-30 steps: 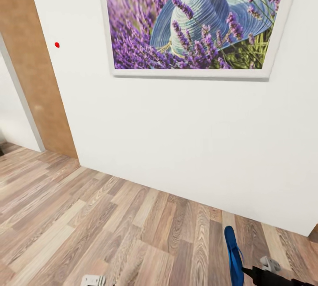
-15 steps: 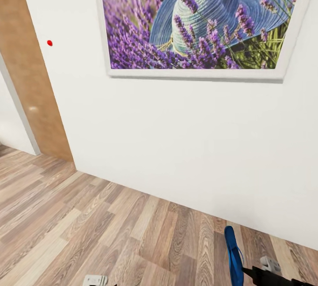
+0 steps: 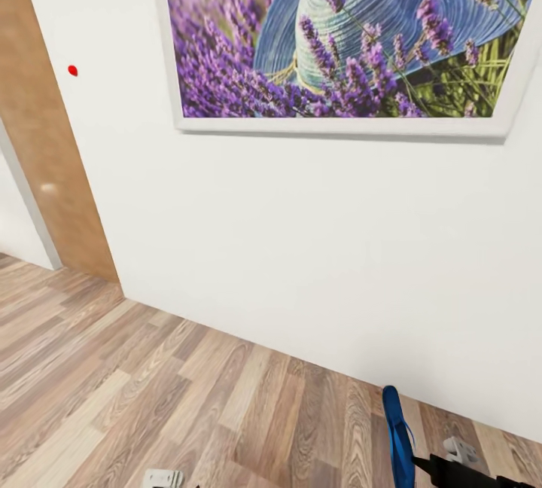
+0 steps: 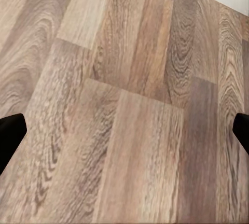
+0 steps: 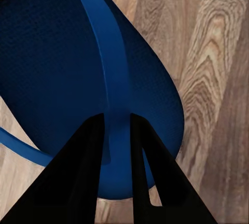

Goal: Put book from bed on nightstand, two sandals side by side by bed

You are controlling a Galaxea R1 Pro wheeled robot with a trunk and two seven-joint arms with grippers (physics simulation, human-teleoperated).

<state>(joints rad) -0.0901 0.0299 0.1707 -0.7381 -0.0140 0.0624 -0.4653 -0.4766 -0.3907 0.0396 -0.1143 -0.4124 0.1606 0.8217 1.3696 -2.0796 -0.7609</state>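
A blue sandal (image 5: 78,79) is gripped by its strap in the right hand (image 5: 118,125), carried edge-up above the wood-plank floor (image 3: 150,390) near the white wall (image 3: 301,247) under the lavender picture (image 3: 346,28). The left hand (image 4: 124,130) is spread wide, grasping nothing.

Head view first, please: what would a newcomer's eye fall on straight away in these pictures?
The large framed lavender picture with a blue straw hat dominates the white wall. Low at the right, the right gripper is shut on the strap of a bright blue sandal, held above the wood-plank floor.
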